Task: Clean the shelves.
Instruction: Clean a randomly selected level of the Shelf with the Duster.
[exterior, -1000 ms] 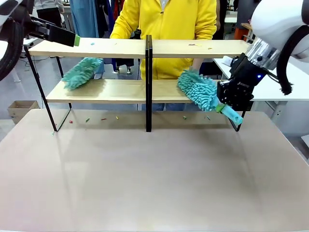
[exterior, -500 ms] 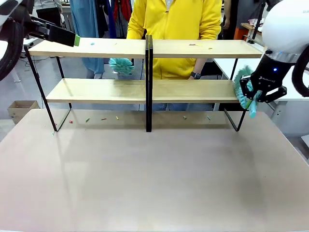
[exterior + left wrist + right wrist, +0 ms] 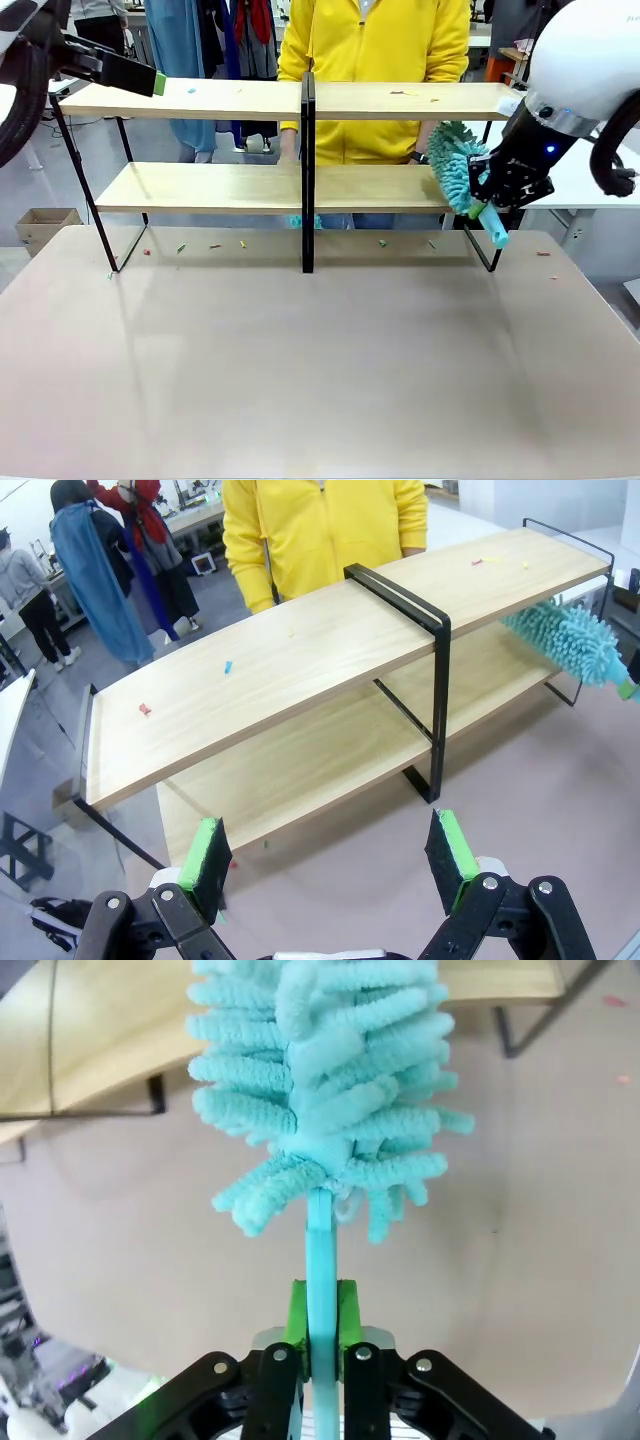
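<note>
worktop (image 3: 320,360) still carries crumbs (image 3: 243,243). right claw (image 3: 320,1312), clamped on the duster (image 3: 452,165), has swung it back to the right end of the shelves (image 3: 200,187), so sweeping looks unfinished. left claw (image 3: 328,848) gapes empty.

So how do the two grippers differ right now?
The left gripper is open and empty; the right gripper is shut on the handle of a teal duster. The left gripper hovers at the shelves' top board, left end; the right gripper is by the lower board's right end. Both have green pads.
</note>
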Robot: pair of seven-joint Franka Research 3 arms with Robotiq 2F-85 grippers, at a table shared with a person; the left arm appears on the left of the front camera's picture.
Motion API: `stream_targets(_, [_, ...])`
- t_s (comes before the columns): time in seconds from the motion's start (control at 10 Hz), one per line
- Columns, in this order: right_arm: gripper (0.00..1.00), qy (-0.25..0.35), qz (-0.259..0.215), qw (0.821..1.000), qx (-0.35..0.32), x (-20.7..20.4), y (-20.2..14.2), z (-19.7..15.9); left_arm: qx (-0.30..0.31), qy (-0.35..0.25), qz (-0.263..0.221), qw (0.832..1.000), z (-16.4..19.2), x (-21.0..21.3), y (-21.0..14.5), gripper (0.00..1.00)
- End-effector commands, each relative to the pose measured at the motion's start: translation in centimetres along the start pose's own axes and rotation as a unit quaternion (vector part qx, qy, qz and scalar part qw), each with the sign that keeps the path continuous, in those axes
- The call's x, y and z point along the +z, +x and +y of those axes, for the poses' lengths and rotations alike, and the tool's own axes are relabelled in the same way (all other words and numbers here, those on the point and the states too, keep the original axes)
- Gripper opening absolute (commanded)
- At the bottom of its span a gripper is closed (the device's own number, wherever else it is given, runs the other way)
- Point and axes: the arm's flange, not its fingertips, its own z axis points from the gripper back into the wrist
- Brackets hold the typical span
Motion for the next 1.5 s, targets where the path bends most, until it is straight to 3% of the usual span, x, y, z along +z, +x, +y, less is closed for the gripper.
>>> stream_targets(0.0, [0.12, 0.074, 0.041, 0.995, 0.048, 0.5, -0.1, -1.5, 0.0, 0.003, -0.001, 1.0, 0.0, 0.0, -0.1, 1.0])
stream_targets(0.2, [0.12, 0.17, 0.114, 0.967, 0.152, 2.7, -0.9, -3.2, 0.0, 0.003, -0.001, 1.0, 0.0, 0.0, -0.1, 1.0])
stream_targets(0.3, [0.12, 0.201, 0.183, 0.941, 0.2, 4.1, -1.6, -4.4, 0.0, 0.003, -0.001, 1.0, 0.0, 0.0, -0.1, 1.0])
stream_targets(0.4, [0.12, 0.192, 0.218, 0.932, 0.214, 5.9, -2.6, -6.1, 0.0, 0.003, -0.001, 1.0, 0.0, 0.0, -0.1, 1.0])
stream_targets(0.5, [0.12, 0.18, 0.241, 0.927, 0.223, 8.3, -4.1, -7.8, 0.0, 0.003, -0.001, 1.0, 0.0, 0.0, -0.1, 1.0])
stream_targets(0.7, [0.12, 0.204, 0.22, 0.908, 0.293, 14.4, -8.1, -11.4, 0.0, 0.003, -0.001, 1.0, 0.0, 0.0, -0.1, 1.0])
stream_targets(0.8, [0.12, 0.223, 0.166, 0.906, 0.32, 17.3, -10.3, -13.0, 0.0, 0.003, -0.001, 1.0, 0.0, 0.0, -0.1, 1.0])
stream_targets(0.9, [0.12, 0.252, 0.08, 0.894, 0.362, 20.3, -12.4, -14.7, 0.0, 0.003, -0.001, 1.0, 0.0, 0.0, -0.1, 1.0])
stream_targets(1.0, [0.12, 0.264, -0.003, 0.892, 0.367, 23.0, -14.0, -16.3, 0.0, 0.003, -0.001, 1.0, 0.0, 0.0, -0.1, 1.0])
stream_targets(1.1, [0.12, 0.281, -0.084, 0.878, 0.377, 25.7, -15.3, -17.9, 0.0, 0.003, -0.001, 1.0, 0.0, 0.0, -0.1, 1.0])
stream_targets(1.3, [0.12, 0.264, -0.196, 0.865, 0.379, 31.0, -16.7, -20.2, 0.0, 0.003, -0.001, 1.0, 0.0, 0.0, -0.1, 1.0])
stream_targets(1.4, [0.12, 0.248, -0.259, 0.867, 0.346, 33.5, -16.9, -21.1, 0.0, 0.003, -0.001, 1.0, 0.0, 0.0, -0.1, 1.0])
